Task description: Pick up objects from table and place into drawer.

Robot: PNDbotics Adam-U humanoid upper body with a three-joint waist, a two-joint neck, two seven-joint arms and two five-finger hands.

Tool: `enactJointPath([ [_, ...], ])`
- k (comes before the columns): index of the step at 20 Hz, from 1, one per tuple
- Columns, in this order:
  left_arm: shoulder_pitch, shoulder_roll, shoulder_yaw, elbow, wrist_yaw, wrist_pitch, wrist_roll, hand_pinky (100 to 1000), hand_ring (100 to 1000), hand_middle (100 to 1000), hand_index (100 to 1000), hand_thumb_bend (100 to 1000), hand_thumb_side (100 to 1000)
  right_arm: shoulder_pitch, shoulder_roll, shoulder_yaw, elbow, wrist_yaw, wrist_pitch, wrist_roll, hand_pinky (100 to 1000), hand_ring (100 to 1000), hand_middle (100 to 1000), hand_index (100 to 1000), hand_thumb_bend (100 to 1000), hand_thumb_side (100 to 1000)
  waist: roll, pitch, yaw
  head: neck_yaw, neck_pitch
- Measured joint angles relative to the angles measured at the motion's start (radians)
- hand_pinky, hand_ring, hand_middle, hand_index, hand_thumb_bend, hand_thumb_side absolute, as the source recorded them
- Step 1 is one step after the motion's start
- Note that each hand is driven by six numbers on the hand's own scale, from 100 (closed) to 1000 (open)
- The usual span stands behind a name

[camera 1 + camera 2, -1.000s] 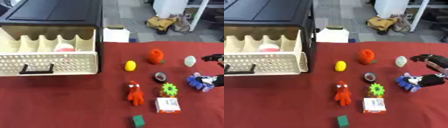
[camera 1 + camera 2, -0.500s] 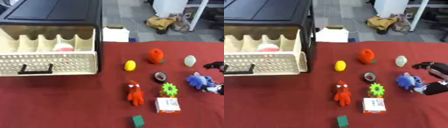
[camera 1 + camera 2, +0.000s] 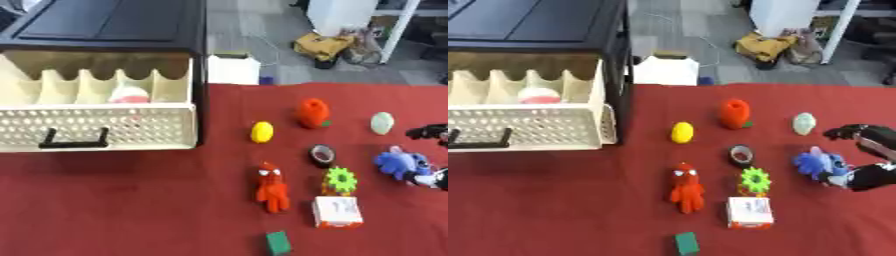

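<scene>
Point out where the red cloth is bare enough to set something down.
Bare: the wide stretch in front of the drawer, left of the red figure. Crowded: the right half, from the yellow egg to the blue toy at the right hand.

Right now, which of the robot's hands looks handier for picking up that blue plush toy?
The right hand: it sits at the table's right edge with fingers and thumb either side of the blue plush toy. No left hand shows in either view.

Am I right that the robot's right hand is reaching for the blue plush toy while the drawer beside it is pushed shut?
Not quite: the drawer stands pulled open, with a pink thing inside, as the left eye view shows. The right hand is indeed at the blue plush toy.
</scene>
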Motion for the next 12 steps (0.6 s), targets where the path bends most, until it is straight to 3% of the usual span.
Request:
enactJointPath([
  [12,-0.002,0.0,0.0,0.0,0.007,-0.004,0.003,269,154,205,797,100,1000,-0.004,0.0,0.017,0.012,0.07,-0.005,0.012,813,912,851,941,381,412,-0.005,0.007,0.006,-0.007,-0.001],
])
